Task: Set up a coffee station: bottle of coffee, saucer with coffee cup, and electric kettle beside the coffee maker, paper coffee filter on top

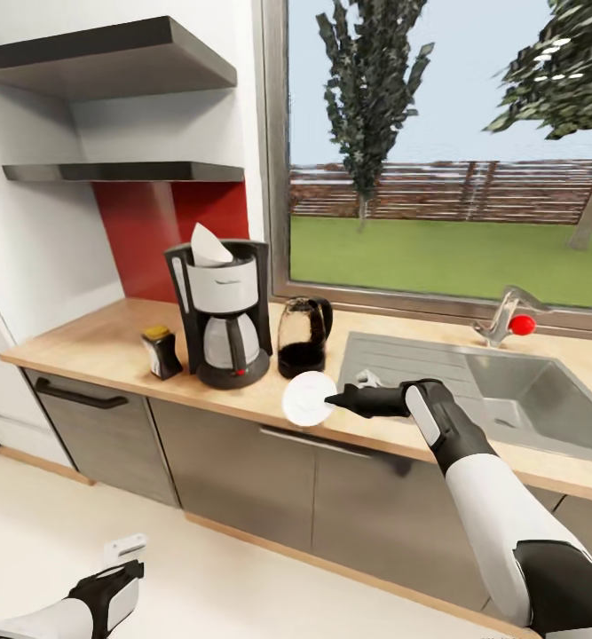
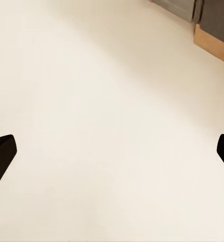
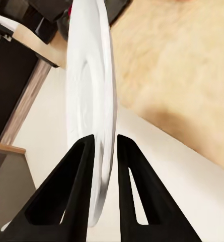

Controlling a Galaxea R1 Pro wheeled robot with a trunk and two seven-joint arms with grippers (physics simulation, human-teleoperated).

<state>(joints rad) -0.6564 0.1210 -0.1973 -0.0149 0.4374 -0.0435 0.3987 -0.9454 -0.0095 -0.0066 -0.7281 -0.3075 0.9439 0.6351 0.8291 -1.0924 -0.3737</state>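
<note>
At the far left and low, the left gripper (image 1: 118,581) hangs over the floor (image 1: 56,541), well away from the tabletop (image 1: 100,342); in its wrist view the two fingertips (image 2: 2,154) stand far apart, so it is spread wide and holds nothing.

On the tabletop, going right: the bottle of coffee (image 1: 161,351) stands just left of the coffee maker (image 1: 222,312), which carries a paper coffee filter (image 1: 208,246) upright in its top. Just right of the maker is the dark electric kettle (image 1: 302,335).

In front of the kettle, near the tabletop's near edge, is the saucer (image 1: 309,398). The right gripper (image 1: 335,401) reaches in from the right and pinches it by its right rim; in the right wrist view the fingers (image 3: 71,194) are pressed on either side of the thin white disc (image 3: 89,111), which extends straight away from the gripper, leftward in the scene. The saucer's face is turned up and toward the head camera, so it seems tilted rather than flat, and I judge it is carried a little above the wood, though whether its lower edge touches is hard to tell.

The coming move turns on this: the free spot beside the maker lies left and slightly farther from the held saucer, and the right arm is clearly the nearer one. The sink (image 1: 509,390) lies to the right. I make out no coffee cup; a small pale shape behind the gripper is too indistinct to name.
</note>
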